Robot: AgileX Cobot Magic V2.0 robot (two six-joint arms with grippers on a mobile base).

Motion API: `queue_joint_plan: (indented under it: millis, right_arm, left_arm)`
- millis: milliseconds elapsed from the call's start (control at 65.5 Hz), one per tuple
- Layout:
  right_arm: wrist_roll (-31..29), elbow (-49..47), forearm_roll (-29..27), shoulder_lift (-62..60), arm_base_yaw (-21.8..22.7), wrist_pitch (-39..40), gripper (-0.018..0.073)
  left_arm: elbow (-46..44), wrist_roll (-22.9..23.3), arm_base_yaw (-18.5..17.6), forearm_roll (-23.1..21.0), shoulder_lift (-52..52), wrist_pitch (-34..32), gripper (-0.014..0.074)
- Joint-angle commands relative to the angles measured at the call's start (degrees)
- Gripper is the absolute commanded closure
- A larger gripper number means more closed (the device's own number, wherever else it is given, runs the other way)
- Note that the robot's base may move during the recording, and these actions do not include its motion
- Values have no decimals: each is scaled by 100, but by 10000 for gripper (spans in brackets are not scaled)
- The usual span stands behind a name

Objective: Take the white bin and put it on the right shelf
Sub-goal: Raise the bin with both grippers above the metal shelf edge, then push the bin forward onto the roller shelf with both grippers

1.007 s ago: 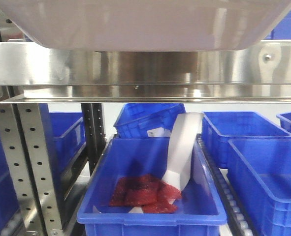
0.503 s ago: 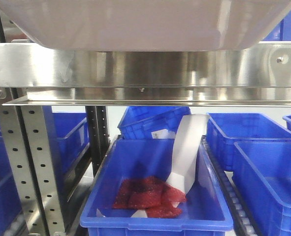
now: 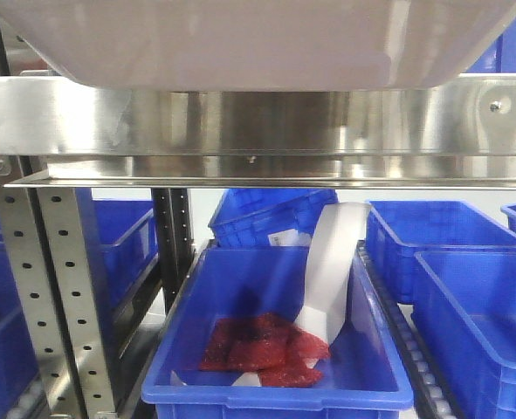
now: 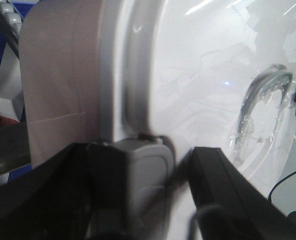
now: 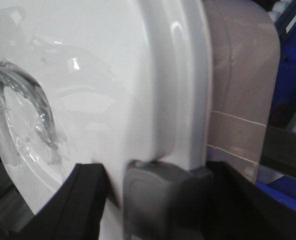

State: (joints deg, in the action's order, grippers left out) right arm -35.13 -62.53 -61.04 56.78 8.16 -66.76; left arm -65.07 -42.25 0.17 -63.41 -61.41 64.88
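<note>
- The bin (image 3: 258,44) fills the top of the front view. Its underside is just above the front rail (image 3: 258,122) of the shelf (image 3: 240,170). Whether it already rests on the shelf behind the rail, I cannot tell.
- The left gripper (image 4: 173,180) has its jaws clamped on the bin's rim at one end. A grey pad presses the outer side and a black finger lies on the lid (image 4: 213,90) side.
- The right gripper (image 5: 158,192) is clamped on the rim at the opposite end in the same manner.
- I judge the bin to be stiff plastic and rather light for its size. It is wide, so both arms must keep it level or it may twist.
- The moulded rim is the best place to hold it, because its lip gives the pads an edge. The glossy lid looks slippery.
- The bin's wall is matt, off-white with a pink tinge, and its corners are rounded. The lid shines and has a raised ring.
- The rail is brushed steel and reflects light. The posts (image 3: 65,297) are grey with rows of holes.
- Below is a blue bin (image 3: 275,397) of hard plastic. It holds red pieces (image 3: 258,345) and a white strip (image 3: 332,262).
</note>
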Motion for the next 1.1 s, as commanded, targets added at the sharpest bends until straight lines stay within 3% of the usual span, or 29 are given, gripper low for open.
queue_joint_plan:
  millis: [0, 595, 824, 1083]
  right_arm:
    - [-45, -223, -1358, -95, -97, -584, 147]
    - [-45, -223, -1395, -95, -97, -613, 146]
    - [-45, -223, -1403, -75, -97, -371, 146]
    - [3, -588, -1548, 421, -97, -235, 146]
  left_arm:
    - [-209, -24, -154, -1268, 123, 973, 336]
    - [-209, -24, -154, -1291, 123, 990, 336]
    - [-209, -24, -154, -1327, 83, 676, 336]
    - [-639, -24, -154, -1750, -555, 647, 335]
